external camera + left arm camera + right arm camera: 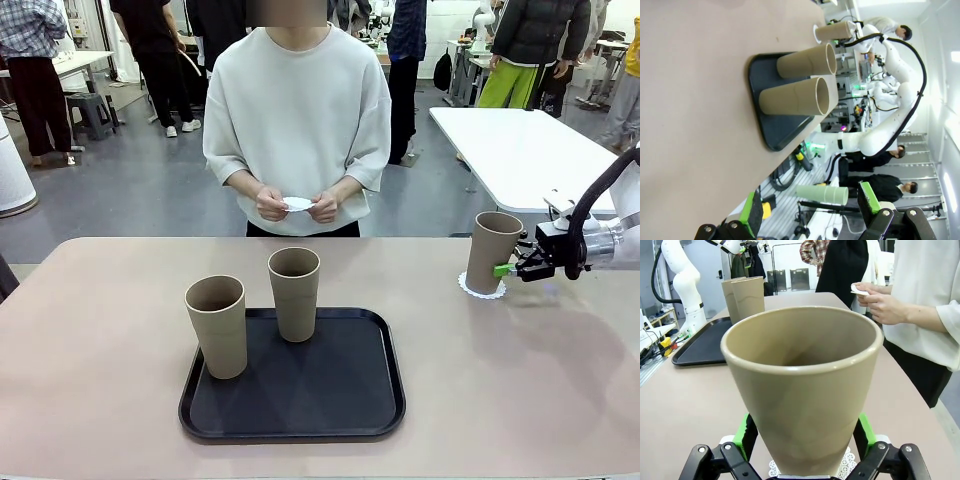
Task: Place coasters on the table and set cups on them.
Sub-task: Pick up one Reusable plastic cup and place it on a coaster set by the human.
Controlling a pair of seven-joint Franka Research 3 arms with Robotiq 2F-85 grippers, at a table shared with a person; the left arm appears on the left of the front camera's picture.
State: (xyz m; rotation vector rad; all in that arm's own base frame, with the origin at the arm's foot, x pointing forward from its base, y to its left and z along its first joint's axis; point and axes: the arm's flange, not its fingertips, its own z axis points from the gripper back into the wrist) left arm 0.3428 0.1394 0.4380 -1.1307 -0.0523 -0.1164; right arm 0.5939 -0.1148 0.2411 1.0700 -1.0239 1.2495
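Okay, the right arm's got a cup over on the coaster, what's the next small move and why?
Probably open the right hand and release: the cup it grips looks upright with its base down on the coaster, so nothing seems left but letting go.

1. A tan cup (pixel 802 385) stands upright in the foreground, its wide rim towards the camera.
2. The right gripper (pixel 805 440) closes on the cup low down, a green pad (pixel 747 435) against each side wall.
3. A white scalloped coaster (pixel 845 465) peeks out from under the cup's base on the beige table (pixel 685 410).
4. Farther back on the left, two more cups (pixel 747 295) stand side by side on a black tray (pixel 705 347).
5. On the right, a person in a pale top holds a white paper disc (pixel 858 289) in both hands (pixel 885 307), above the table's far edge.
6. A white robot arm (pixel 682 280) rises behind the tray.
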